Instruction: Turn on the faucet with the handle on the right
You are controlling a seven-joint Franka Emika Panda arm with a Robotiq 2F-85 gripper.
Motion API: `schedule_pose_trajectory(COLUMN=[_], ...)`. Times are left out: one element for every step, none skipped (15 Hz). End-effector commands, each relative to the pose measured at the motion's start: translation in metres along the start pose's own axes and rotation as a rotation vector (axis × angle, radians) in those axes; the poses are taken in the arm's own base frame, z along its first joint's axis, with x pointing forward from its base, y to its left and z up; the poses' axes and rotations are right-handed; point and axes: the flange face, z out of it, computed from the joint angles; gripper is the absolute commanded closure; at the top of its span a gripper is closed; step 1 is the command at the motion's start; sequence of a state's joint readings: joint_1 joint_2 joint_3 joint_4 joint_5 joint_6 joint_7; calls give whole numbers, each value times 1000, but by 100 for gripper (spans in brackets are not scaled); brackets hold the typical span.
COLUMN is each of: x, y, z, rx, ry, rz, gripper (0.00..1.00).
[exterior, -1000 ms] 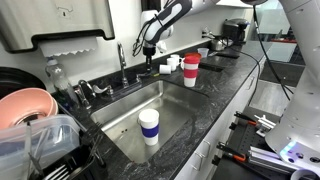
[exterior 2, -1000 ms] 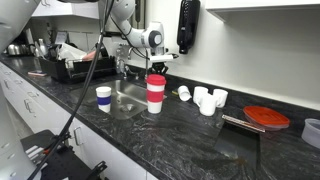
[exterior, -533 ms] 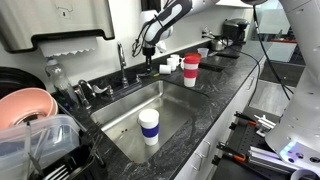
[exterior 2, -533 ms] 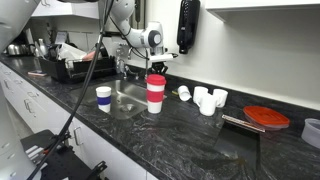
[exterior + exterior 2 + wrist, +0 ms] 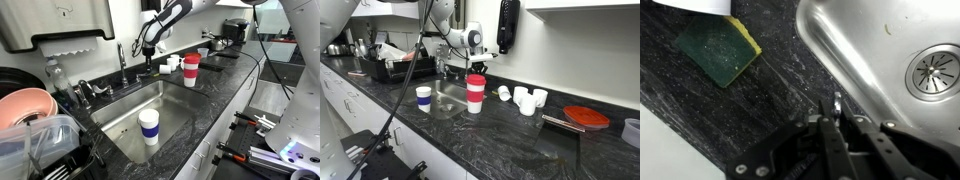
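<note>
The chrome gooseneck faucet (image 5: 122, 58) rises behind the steel sink (image 5: 170, 100). My gripper (image 5: 148, 63) hangs just right of the spout, down at the sink's back rim; it also shows in an exterior view (image 5: 449, 66). In the wrist view my two dark fingers (image 5: 832, 118) are closed together around the small chrome handle (image 5: 837, 101), whose tip sticks up between them. In the second exterior view the handle is hidden by the gripper.
A green and yellow sponge (image 5: 718, 50) lies on the dark counter beside the sink. A blue and white cup (image 5: 149, 127) stands in the basin. A red and white cup (image 5: 191, 70), white mugs (image 5: 527, 99) and a dish rack with a pink bowl (image 5: 25, 108) are nearby.
</note>
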State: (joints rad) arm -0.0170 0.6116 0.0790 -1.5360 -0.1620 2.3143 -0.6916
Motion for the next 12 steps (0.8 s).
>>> schedule_pose_trajectory(x=[11, 11, 11, 12, 12, 12, 12, 12, 1, 0, 0, 0], y=[-5, -5, -6, -6, -7, -7, -6, -6, 0, 0, 0, 0], z=[-4, -4, -4, -4, -4, -4, -4, -5, -1, -1, -1, -1], rx=[-21, -19, -19, -20, -21, -23, -25, -27, 1, 2, 3, 3], ry=[32, 33, 34, 35, 35, 36, 36, 38, -1, -2, -2, -1], rz=[-28, -28, -30, -31, -32, -32, -31, -27, -1, 1, 1, 2], gripper=[97, 97, 97, 97, 97, 97, 97, 97, 97, 88, 88, 88])
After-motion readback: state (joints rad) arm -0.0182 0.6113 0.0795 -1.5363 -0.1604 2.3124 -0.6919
